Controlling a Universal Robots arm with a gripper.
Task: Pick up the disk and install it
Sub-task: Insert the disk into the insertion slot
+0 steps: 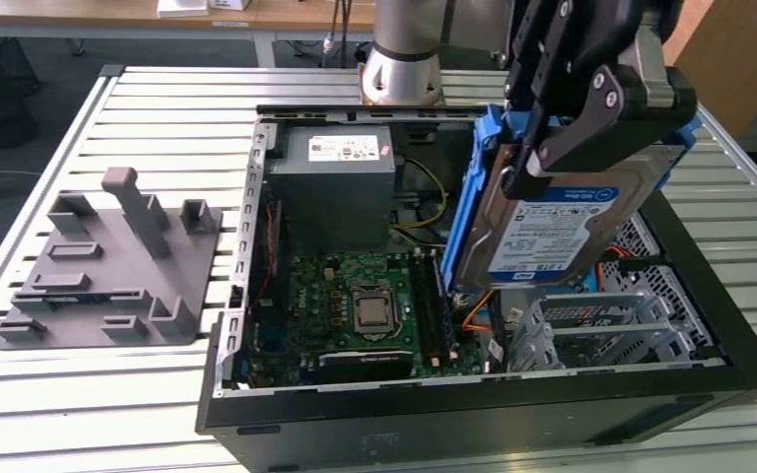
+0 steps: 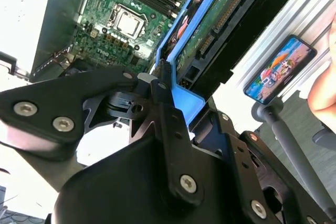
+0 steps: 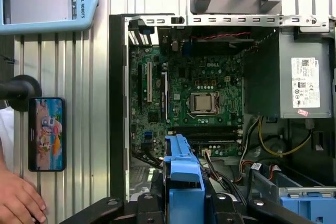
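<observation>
Overhead, the end effector (image 1: 556,158) clamps the disk (image 1: 556,236), tilted nearly upright, above the open computer case (image 1: 484,409)

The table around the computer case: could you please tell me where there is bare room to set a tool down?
The table is bare in the exterior view's lower left corner, bordered by the grey holder and the case, and again beyond the holder. The case is crowded, with the pincer holding the disk over its open side.
</observation>
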